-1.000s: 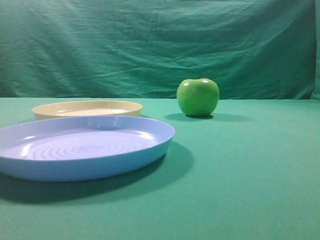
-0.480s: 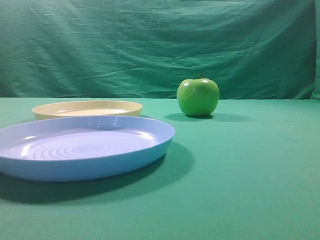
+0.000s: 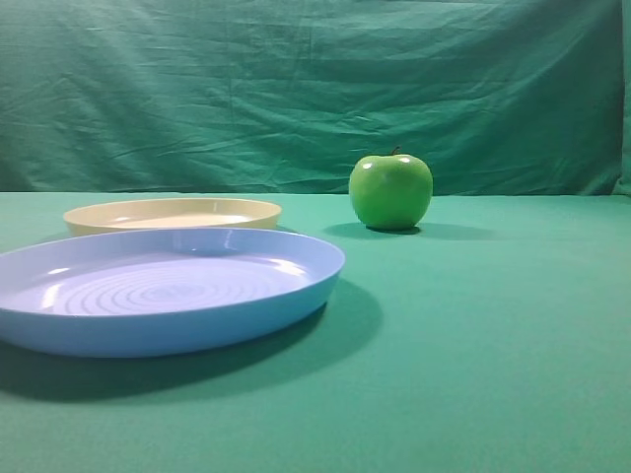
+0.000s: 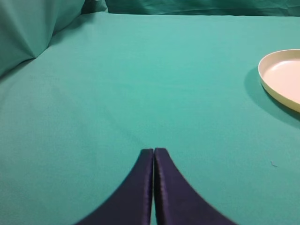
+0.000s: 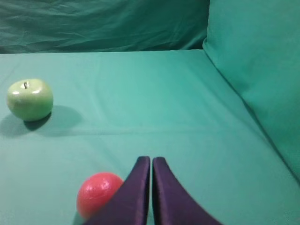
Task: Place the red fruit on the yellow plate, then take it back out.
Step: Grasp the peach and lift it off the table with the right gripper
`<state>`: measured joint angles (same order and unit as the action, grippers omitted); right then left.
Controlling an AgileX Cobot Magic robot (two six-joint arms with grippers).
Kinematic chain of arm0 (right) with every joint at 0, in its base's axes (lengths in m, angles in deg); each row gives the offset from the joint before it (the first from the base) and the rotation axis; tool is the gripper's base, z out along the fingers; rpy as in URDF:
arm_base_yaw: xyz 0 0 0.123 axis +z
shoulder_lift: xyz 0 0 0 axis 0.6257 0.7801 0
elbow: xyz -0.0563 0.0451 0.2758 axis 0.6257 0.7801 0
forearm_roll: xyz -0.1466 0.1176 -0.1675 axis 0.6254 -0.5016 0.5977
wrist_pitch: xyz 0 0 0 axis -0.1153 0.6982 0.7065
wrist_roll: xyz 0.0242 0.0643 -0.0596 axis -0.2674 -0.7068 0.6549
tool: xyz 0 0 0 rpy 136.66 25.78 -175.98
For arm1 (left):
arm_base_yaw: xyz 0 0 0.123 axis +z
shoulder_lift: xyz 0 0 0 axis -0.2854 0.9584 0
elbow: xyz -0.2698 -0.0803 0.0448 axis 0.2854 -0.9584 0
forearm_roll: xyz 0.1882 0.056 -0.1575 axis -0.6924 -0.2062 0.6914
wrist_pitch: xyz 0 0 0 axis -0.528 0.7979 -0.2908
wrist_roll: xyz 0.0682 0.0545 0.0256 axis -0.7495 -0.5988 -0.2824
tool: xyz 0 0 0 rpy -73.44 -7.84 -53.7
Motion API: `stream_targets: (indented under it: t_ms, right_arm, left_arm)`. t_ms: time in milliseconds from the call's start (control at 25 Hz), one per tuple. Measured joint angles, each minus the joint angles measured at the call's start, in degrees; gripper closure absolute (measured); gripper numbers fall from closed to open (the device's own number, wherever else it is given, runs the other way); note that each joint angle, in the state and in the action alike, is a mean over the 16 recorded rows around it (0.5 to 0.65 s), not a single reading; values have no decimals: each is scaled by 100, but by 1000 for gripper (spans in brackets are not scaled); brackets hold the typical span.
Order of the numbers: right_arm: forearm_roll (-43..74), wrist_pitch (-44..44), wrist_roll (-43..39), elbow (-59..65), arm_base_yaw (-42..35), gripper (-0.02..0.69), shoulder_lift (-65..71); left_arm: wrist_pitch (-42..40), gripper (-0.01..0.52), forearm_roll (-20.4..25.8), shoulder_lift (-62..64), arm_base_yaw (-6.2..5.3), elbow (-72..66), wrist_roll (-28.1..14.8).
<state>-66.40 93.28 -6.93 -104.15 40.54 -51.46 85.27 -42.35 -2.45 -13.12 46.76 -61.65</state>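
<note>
Right wrist view shows the right gripper (image 5: pixel 151 161) clenched on nothing, with the red fruit (image 5: pixel 98 193) lying just below and left of its tips on the green cloth (image 5: pixel 154 103), well apart from the green apple (image 5: pixel 29 99). The fruit looks light, smooth and round, likely to roll, so a grasp across its widest middle seems best. The left gripper (image 4: pixel 153 153) is also pressed closed, the yellow plate (image 4: pixel 281 77) far to its right.
</note>
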Motion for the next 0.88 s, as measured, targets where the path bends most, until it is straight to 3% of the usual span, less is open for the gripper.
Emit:
stream_targets:
  t_ms: [480,680,880]
  right_arm:
    - [-457,2914,341,-2163,48,665,1984]
    - [-519,3231,514,-2338,320,665,2746]
    - [-394,3005,592,-2349,677,661,3520]
  left_arm:
    - [0,514,0,0,0,0,0]
    - [0,514,0,0,0,0,0]
    - [0,514,0,0,0,0,0]
